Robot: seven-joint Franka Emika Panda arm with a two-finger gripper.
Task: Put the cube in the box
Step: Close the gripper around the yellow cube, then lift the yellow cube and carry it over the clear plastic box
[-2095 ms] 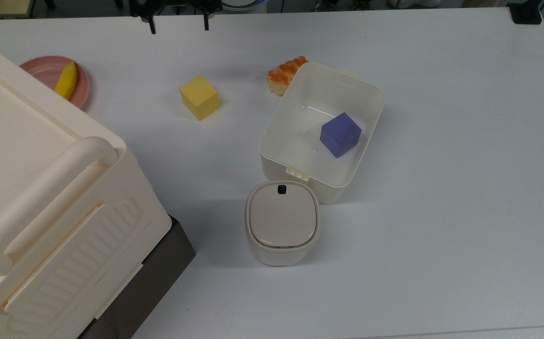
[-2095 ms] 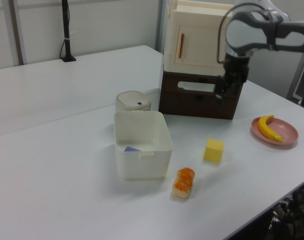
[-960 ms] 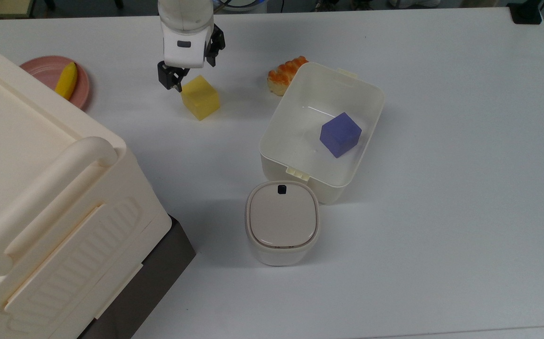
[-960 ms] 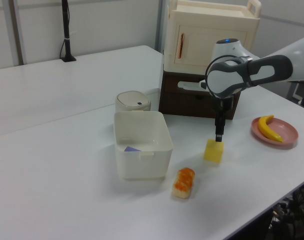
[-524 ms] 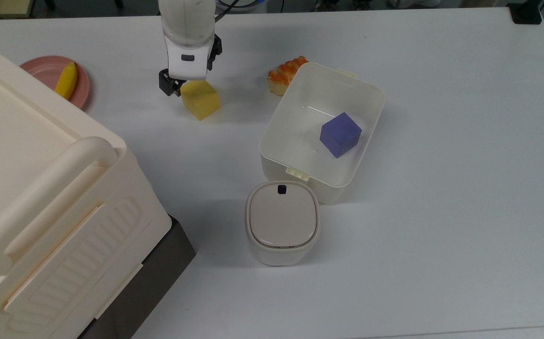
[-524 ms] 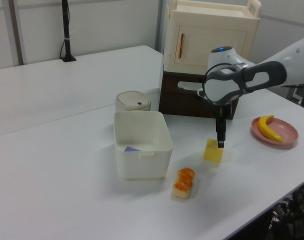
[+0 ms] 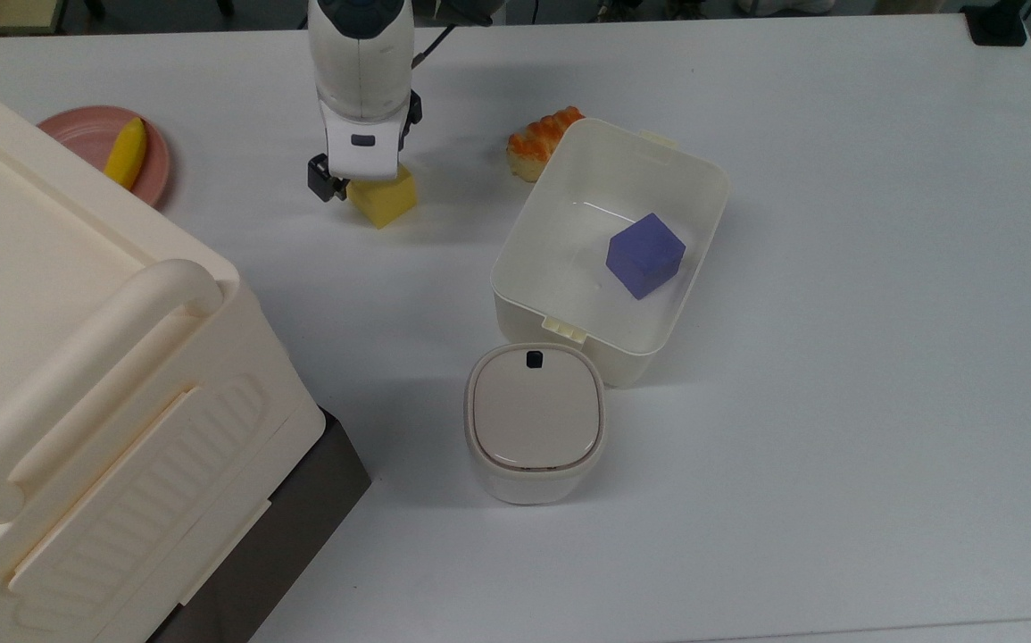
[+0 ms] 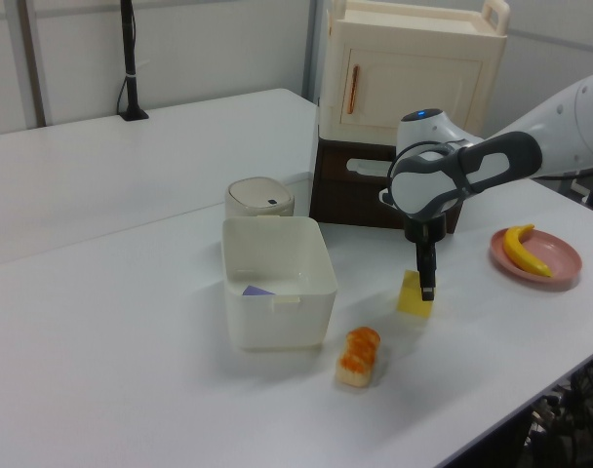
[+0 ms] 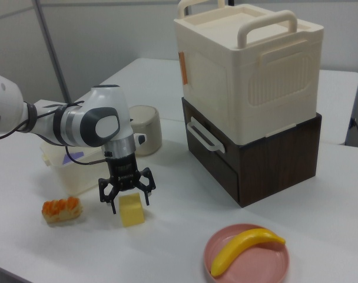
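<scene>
White arm upright, tool (image 9: 131,200) spread wide astride cube (image 9: 132,210), table-level

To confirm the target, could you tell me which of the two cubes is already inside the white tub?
The purple cube lies in the tub; the yellow cube sits on the table under the gripper.

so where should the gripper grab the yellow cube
From above, on two opposite flat side faces of the yellow cube. It sits flat on the table with open space all round, and the gripper is already open with a finger either side.
</scene>
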